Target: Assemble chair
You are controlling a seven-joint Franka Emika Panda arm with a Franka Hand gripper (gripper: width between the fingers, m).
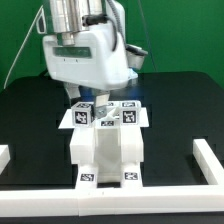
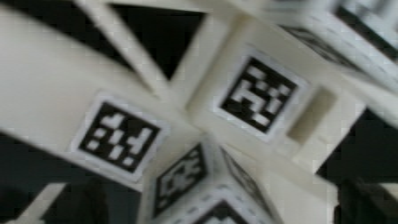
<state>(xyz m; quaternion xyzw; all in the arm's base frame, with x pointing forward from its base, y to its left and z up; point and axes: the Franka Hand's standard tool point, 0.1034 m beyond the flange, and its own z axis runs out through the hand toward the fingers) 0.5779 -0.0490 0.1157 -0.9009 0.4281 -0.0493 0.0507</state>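
Chair: standing partly built on the black counter.
Jaws: visible below the wrist (wide open).
Advice: close the jaws on the tagged block between them.

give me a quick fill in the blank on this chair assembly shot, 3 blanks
1. The table top under the parts is ____ in colour.
2. The chair pieces carry small black-and-white square ____.
3. In the exterior view the arm hangs ____ the chair pieces.

Missing words: black; tags; above
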